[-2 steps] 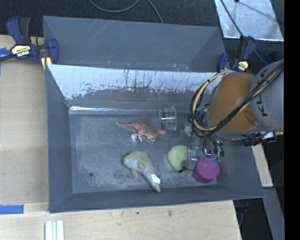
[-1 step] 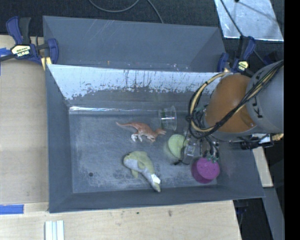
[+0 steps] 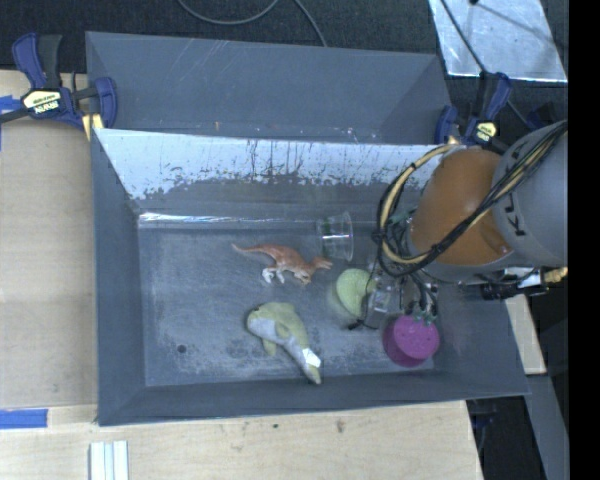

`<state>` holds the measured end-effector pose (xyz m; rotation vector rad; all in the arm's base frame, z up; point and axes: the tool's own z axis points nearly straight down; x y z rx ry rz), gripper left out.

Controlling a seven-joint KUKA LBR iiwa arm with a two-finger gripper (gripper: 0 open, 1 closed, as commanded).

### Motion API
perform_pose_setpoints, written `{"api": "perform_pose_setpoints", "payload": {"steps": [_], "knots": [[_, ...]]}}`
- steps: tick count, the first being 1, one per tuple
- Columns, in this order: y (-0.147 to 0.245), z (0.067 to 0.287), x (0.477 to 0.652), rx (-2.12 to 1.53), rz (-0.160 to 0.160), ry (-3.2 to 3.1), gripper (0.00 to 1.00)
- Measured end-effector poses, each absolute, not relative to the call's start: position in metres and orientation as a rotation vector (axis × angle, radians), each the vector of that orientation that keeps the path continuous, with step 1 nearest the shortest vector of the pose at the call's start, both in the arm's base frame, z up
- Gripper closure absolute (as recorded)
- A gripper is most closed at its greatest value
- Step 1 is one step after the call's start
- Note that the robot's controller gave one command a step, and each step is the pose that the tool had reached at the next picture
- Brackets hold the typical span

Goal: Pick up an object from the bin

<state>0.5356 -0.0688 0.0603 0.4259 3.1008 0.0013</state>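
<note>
The job is only just started: nothing is picked up yet. The arm (image 3: 470,213) reaches in from the right, and its gripper (image 3: 392,303) is down low in the right part of the bin (image 3: 115,298). It sits between a pale green ball (image 3: 350,290) on one side and a pink-purple round thing (image 3: 412,340) on the other, very close to both. I cannot tell if the gripper is open or closed, because its dark parts blend together there, and I see nothing held in it. So I cannot say which of the two things it is going for, but I think one of them will be the pick, since they are the nearest. What is left is the main part: closing on one thing, lifting it off the bin floor and bringing it up and out. Now the count. There is one pale green ball. There is one pink-purple round thing. There is one clear plastic cup (image 3: 337,236), lying near the back wall, just beside the arm. There is one orange-brown toy dinosaur (image 3: 286,260) in the middle. There is one soft yellow-green toy (image 3: 280,328) with a white tip, near the front. That makes five things, all resting on the bin floor, none stacked.
</note>
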Motion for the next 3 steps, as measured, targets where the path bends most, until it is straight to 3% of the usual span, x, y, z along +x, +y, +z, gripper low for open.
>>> {"api": "perform_pose_setpoints", "payload": {"steps": [1,3], "knots": [[-0.069,0.065,0.535,0.432,0.001,3.103,1.00],[-0.069,0.108,0.533,0.429,0.000,3.109,1.00]]}}
